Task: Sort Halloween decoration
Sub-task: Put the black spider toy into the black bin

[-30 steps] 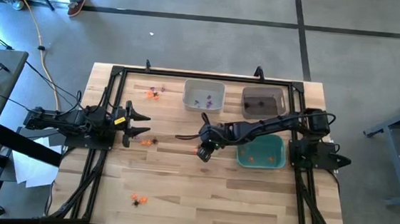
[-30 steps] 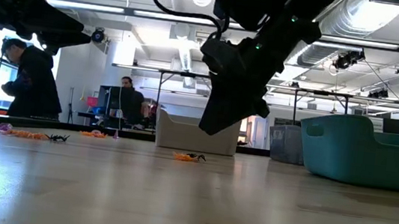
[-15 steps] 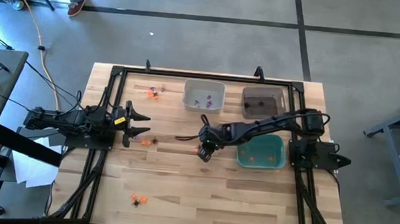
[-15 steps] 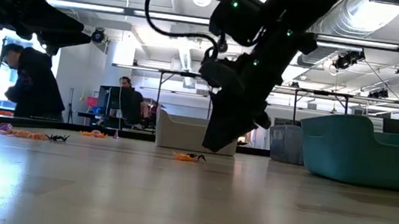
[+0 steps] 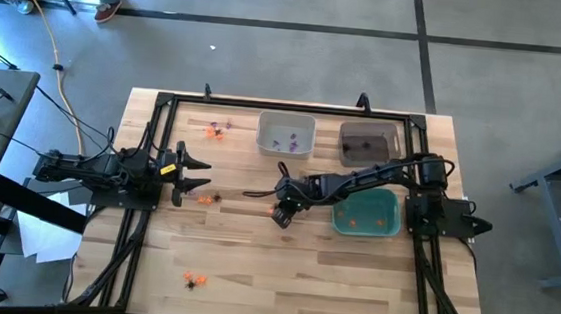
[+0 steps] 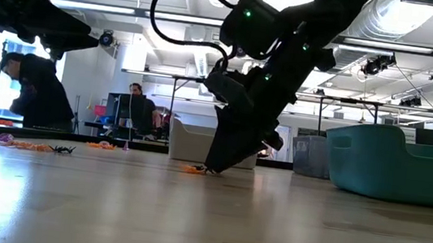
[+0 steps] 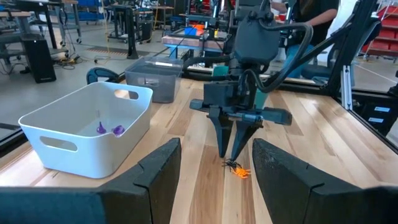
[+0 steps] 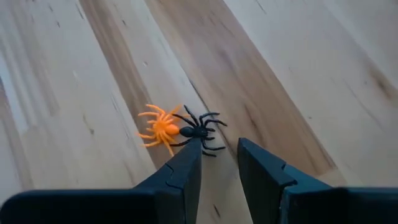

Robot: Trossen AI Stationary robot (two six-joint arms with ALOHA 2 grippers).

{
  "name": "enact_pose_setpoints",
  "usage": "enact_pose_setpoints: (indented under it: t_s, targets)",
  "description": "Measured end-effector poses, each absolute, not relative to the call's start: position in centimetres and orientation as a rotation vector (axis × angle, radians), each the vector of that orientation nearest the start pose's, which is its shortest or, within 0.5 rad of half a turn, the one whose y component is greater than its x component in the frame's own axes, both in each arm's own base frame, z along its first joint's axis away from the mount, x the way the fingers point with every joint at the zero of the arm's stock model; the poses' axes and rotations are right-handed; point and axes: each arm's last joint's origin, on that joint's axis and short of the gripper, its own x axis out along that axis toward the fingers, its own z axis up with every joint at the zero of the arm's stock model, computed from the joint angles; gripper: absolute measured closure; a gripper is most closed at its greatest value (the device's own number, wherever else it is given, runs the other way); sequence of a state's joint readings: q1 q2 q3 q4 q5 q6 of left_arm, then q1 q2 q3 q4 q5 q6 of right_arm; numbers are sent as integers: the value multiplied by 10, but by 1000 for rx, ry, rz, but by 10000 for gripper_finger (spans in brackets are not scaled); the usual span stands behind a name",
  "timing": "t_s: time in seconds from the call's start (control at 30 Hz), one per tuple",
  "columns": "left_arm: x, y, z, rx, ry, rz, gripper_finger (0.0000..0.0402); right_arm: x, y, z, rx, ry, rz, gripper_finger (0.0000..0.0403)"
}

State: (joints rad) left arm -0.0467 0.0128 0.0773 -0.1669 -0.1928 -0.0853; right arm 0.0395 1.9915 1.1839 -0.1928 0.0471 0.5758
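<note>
Right gripper (image 8: 219,163): reached out to the middle of the table (image 5: 351,283), tips lowered almost onto the wood; fingers parted with a narrow gap and nothing held between them
Black spider (image 8: 198,132): a tiny black trinket with thin splayed legs, lying flat on the wood just ahead of the right gripper's fingertips, not gripped
Orange spider (image 8: 160,129): the same shape in bright orange, lying touching the black spider on its side, legs overlapping
Same pair in other views: seen as a small orange and black speck at the foot of the right gripper in the left wrist view (image 7: 238,169) and in the low view (image 6: 197,168)
Left gripper (image 5: 199,174): held at the table's left side, fingers spread open and empty, with an orange and black pair (image 5: 207,199) lying on the wood just beside it
Other trinkets: a small cluster (image 5: 219,127) near the far left corner, another cluster (image 5: 192,279) near the front edge
White bin (image 5: 285,134): at the far edge, a few purple trinkets (image 7: 110,129) lying inside
Dark bin (image 5: 370,143): beside the white bin, contents hard to make out
Teal bin (image 5: 366,213): near the right arm's base, orange trinkets (image 5: 359,222) scattered on its floor
</note>
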Motion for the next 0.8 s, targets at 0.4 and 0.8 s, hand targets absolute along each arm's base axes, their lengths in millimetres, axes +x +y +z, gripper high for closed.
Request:
enact_pose_setpoints:
  t_s: [0.4, 0.8]
  targets:
    - [92, 1, 173, -73, 95, 150, 216, 394, 14, 123, 487, 973, -309, 303]
    - [92, 1, 173, -73, 95, 150, 216, 389, 13, 119, 448, 1012, -366, 394]
